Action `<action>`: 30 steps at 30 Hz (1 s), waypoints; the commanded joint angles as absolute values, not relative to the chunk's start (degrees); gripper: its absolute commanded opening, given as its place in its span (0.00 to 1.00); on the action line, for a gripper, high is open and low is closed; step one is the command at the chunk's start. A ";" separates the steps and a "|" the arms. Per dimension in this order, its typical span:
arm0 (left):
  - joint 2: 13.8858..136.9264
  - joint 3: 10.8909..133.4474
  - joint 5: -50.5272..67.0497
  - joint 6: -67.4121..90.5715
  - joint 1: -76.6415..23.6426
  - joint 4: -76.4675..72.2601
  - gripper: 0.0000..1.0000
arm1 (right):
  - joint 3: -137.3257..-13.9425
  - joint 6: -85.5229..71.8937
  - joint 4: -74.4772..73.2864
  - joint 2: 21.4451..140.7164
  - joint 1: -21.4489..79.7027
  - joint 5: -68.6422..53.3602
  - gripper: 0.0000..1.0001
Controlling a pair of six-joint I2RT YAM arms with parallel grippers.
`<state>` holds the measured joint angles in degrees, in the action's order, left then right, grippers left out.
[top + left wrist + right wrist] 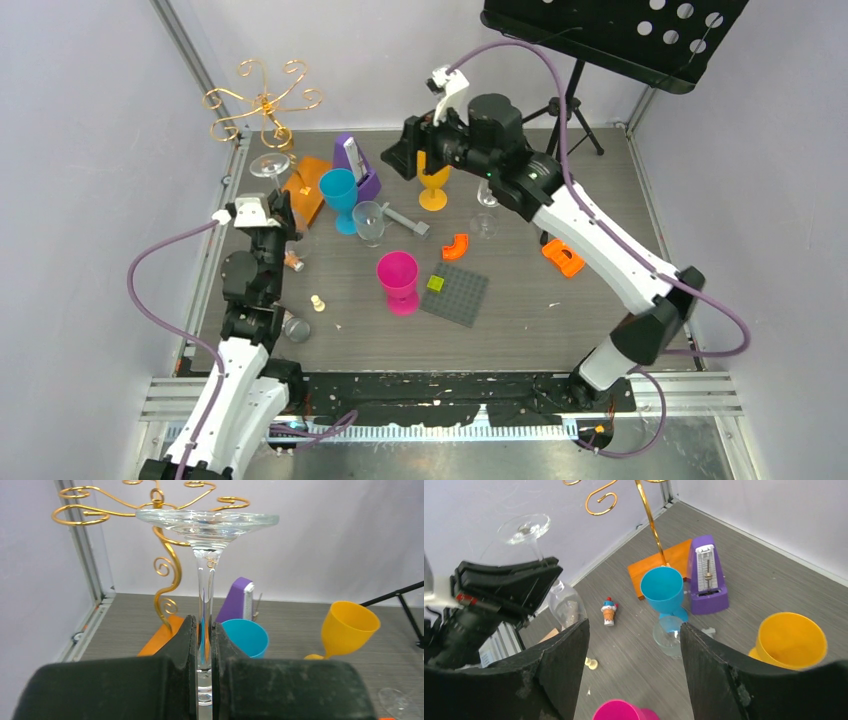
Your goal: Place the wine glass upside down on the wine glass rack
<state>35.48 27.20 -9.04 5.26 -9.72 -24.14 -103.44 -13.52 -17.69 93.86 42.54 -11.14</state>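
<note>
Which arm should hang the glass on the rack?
Left. The left tool grips the wine glass by the stem, foot up, facing the rack; the right tool is open, empty, farther off.

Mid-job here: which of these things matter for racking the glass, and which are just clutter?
Job: wine glass, foot up, clamped by the stem in the left pincer; gold wine glass rack.
Clutter: teal cup, yellow goblet, pink cup, purple metronome, grey baseplate, black music stand.
</note>
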 commanded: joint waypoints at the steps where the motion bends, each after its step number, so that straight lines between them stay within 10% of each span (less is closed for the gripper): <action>1: 37.09 31.12 -5.13 3.36 -4.63 -34.40 0.00 | -97.90 -9.38 -15.94 85.20 42.24 -8.30 0.73; 30: 58.42 36.96 25.65 3.78 5.26 -50.21 0.00 | -87.20 -1.71 -19.07 74.54 41.85 -2.49 0.78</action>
<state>56.62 32.49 22.55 5.21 4.97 -42.17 -87.13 -3.03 -20.27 77.01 42.13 -3.81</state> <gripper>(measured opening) 0.031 0.778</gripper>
